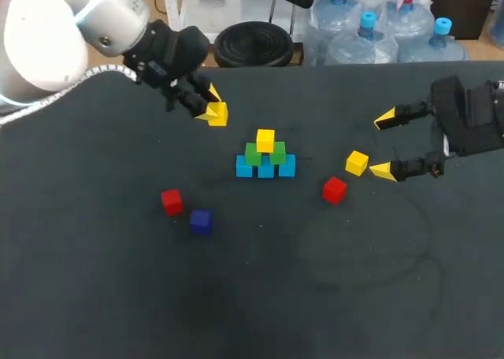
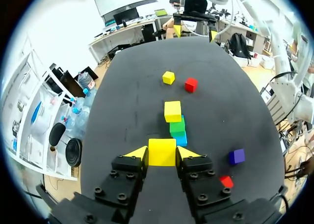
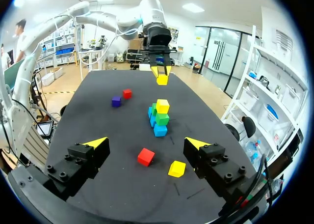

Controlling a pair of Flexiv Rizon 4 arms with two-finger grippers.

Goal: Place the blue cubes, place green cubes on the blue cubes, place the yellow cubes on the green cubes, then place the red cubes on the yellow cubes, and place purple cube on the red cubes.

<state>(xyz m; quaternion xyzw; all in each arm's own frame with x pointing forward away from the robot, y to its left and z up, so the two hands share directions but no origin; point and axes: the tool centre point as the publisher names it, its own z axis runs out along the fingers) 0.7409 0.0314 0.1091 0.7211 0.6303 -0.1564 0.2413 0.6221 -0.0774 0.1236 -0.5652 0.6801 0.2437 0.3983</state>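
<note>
Evidently the left gripper (image 2: 162,154) clamps a small yellow cube (image 2: 162,150), with the stepped stack of blue, green and yellow cubes (image 2: 175,122) lying straight ahead of its fingers.

The left arm (image 1: 47,36) is a fat, rounded shell of glossy white and silver-grey with a pale braided cable (image 1: 55,96) running along it, narrowing to a black wrist housing (image 1: 169,52). The left end effector (image 2: 162,153) is made of two chunky matte-black finger blocks, each studded with round black screws and capped by a bright yellow wedge-shaped tip. The right end effector (image 3: 146,143) is built the same way, with black blocks, recessed screws and pointed yellow tips, and sits on a boxy black mount (image 1: 472,115).
</note>
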